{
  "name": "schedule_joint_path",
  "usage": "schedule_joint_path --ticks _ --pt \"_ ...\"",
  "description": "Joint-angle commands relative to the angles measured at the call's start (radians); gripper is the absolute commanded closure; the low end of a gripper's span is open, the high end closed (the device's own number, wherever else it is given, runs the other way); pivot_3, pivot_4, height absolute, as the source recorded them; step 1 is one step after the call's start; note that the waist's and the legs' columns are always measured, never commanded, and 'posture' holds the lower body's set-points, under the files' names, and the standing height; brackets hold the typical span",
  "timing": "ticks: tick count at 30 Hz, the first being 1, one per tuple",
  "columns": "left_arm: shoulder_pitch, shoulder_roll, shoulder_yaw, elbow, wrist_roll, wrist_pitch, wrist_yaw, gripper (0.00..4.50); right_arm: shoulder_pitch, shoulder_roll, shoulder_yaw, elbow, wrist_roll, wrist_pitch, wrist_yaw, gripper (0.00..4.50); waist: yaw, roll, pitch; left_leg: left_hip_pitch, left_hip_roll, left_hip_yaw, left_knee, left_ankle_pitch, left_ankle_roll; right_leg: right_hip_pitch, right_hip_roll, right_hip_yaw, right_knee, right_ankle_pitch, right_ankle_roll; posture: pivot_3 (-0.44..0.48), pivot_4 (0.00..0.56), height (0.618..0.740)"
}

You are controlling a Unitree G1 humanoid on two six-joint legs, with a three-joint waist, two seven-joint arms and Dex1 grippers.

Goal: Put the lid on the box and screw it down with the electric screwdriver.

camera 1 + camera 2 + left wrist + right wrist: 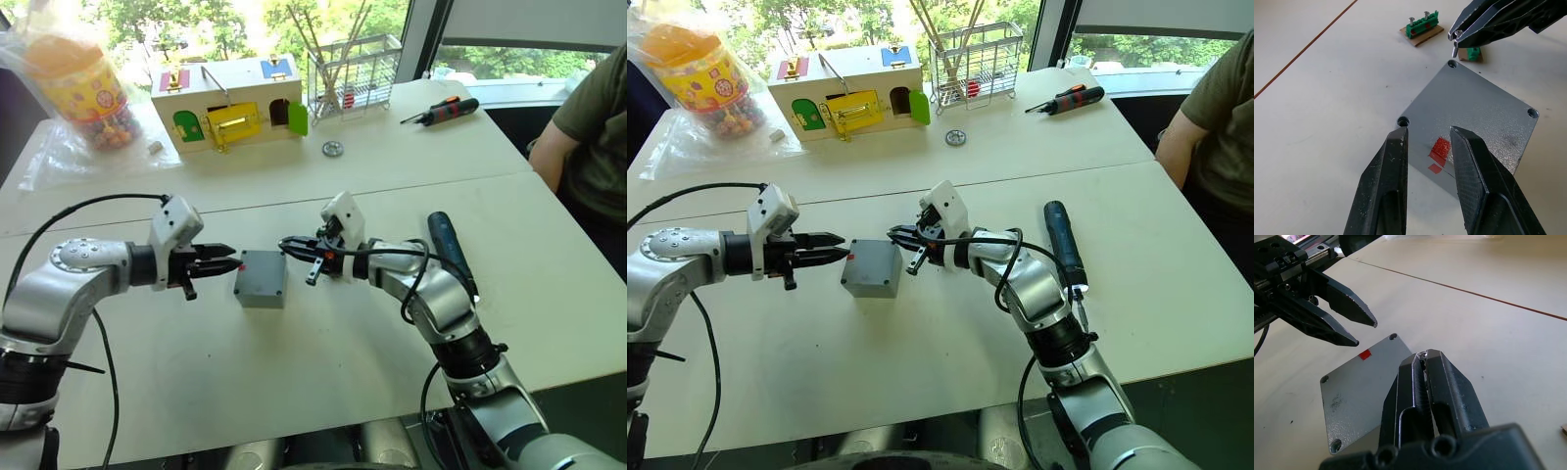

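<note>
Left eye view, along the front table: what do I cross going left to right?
left gripper → lid on the box → right gripper pinching a screw → electric screwdriver

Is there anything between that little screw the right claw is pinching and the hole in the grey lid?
Nothing visible. The right gripper holds a small screw just above the corner hole of the lid, with only open air between. The left gripper sits off to the lid's other side.
</note>
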Motion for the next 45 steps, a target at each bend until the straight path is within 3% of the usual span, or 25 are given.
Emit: schedule_joint_path --ticks 1,19,22,27,28,29,36,38,42,45 --pt "-0.01 -0.004 0.001 -0.004 0.013 -0.019 0.005 3.17 0.001 0.011 0.008 -0.018 -0.001 -0.022 0.003 4.42 0.0 0.0 0.0 0.0 0.0 0.0 0.0 0.0 0.0 0.0 0.0 0.0 0.0 0.0 0.0 0.0 0.15 0.74" --pt "-0.014 -0.015 -0.002 0.003 0.039 -0.02 0.006 3.17 0.009 0.022 0.022 0.032 -0.028 -0.05 0.001 4.42 0.0 0.0 0.0 0.0 0.0 0.0 0.0 0.0 0.0 0.0 0.0 0.0 0.0 0.0 0.0 0.0 0.15 0.74" --pt "-0.017 -0.017 -0.001 0.002 0.039 -0.018 0.006 3.17 0.013 0.015 0.02 0.023 -0.029 -0.051 0.008 3.5 0.0 0.0 0.0 0.0 0.0 0.0 0.0 0.0 0.0 0.0 0.0 0.0 0.0 0.0 0.0 0.0 0.15 0.74" --pt "-0.038 -0.028 -0.001 0.003 0.023 -0.006 -0.008 3.17 0.006 -0.012 0.007 -0.015 -0.035 -0.048 0.011 0.99 0.002 0.0 0.0 0.0 0.0 0.0 0.0 0.0 0.0 0.0 0.0 0.0 0.0 0.0 0.0 0.0 0.15 0.74" --pt "-0.041 -0.031 -0.005 0.002 0.022 -0.005 -0.011 3.17 0.007 -0.024 0.001 -0.032 -0.031 -0.038 0.015 0.62 0.002 0.0 0.0 0.0 0.0 0.0 0.0 0.0 0.0 0.0 0.0 0.0 0.0 0.0 0.0 0.0 0.15 0.74" --pt "-0.046 -0.035 -0.009 0.001 0.021 -0.005 -0.014 3.17 0.007 -0.038 -0.008 -0.053 -0.024 -0.026 0.02 0.62 0.001 0.0 0.0 0.0 0.0 0.0 0.0 0.0 0.0 0.0 0.0 0.0 0.0 0.0 0.0 0.0 0.15 0.74" --pt "-0.135 -0.082 -0.071 -0.024 -0.009 -0.017 -0.069 3.17 -0.022 -0.246 -0.279 -0.293 0.156 0.295 0.04 0.62 0.01 0.0 0.0 0.0 -0.001 -0.001 0.001 0.0 0.0 0.001 0.0 0.0 -0.001 0.0 0.0 0.0 0.15 0.74" --pt "-0.154 -0.102 -0.101 -0.021 0.004 -0.034 -0.071 3.17 -0.034 -0.36 -0.34 -0.309 0.199 0.377 0.082 0.06 0.011 0.0 0.0 0.0 -0.001 0.0 0.001 0.0 0.0 0.002 -0.001 0.0 -0.001 0.0 0.0 0.0 0.15 0.74" --pt "-0.192 -0.151 -0.158 -0.045 0.004 -0.069 -0.09 3.17 -0.108 -0.664 -0.316 -0.224 0.174 0.599 0.116 0.01 0.008 0.0 0.0 0.0 0.0 0.001 0.0 0.0 0.001 0.001 -0.001 0.0 -0.002 0.0 0.0 0.0 0.15 0.74" --pt "-0.224 -0.191 -0.193 -0.069 0.009 -0.097 -0.094 3.17 -0.136 -0.901 -0.22 -0.142 0.204 0.732 0.227 0.01 0.008 0.0 0.001 0.0 0.0 0.003 0.0 0.0 0.001 0.001 -0.001 0.001 -0.003 0.0 0.0 0.0 0.15 0.74"
